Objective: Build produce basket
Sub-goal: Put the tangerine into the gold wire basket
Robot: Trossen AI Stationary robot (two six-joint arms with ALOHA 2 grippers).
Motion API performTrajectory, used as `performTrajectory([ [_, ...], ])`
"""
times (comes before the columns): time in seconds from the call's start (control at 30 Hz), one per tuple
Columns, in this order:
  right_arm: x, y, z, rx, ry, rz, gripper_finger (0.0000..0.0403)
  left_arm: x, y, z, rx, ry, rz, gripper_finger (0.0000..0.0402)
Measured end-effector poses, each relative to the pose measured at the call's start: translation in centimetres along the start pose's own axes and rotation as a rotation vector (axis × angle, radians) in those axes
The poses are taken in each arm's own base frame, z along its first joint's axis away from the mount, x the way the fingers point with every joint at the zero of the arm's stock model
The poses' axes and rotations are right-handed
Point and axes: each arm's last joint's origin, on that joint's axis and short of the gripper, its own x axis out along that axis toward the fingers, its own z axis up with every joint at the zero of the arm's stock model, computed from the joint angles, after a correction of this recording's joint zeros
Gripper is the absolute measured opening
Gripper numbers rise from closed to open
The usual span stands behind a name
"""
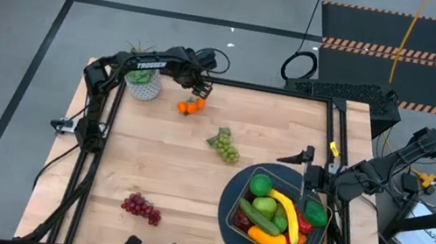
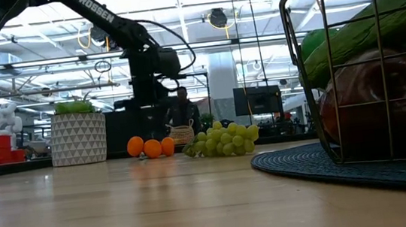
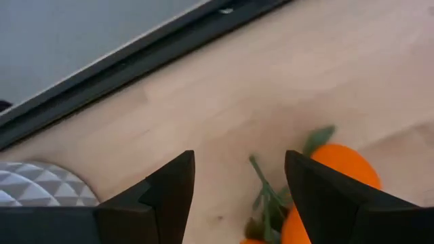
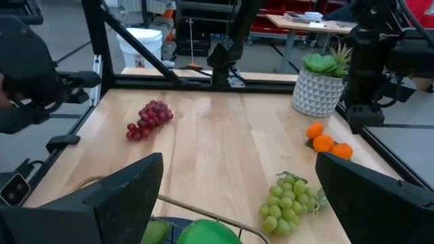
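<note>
Left gripper (image 1: 198, 88) over the oranges (image 1: 189, 107), jaws part open, empty.
Left wrist view shows one finger (image 3: 325, 196) beside an orange; high view shows basket (image 1: 315, 242) on mat, right gripper (image 1: 312, 160) wide above it.

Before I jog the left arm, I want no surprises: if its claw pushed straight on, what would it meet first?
Probably the oranges: the left claw stands open right over the cluster, one orange beside a finger. Past them lies only bare table, though depth is unclear.
</note>
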Motion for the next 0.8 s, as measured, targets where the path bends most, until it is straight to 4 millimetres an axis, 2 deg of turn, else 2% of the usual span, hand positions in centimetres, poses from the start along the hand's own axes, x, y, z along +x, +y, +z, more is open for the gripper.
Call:
performTrajectory([
  [0.37,0.2,-0.1,-0.6,-0.044,0.011,-0.004,0.0380,3.0,0.3,-2.2,-0.085,0.042,0.023,0.0227],
  [0.53,0.2,-0.1,-0.6,-0.060,0.011,-0.004,0.0380,3.8,-0.1,-3.3,-0.091,0.077,0.016,0.0227],
  [0.8,0.2,-0.1,-0.6,-0.068,0.011,-0.003,0.0380,4.7,-0.5,-4.1,-0.084,0.067,-0.018,0.0227],
])
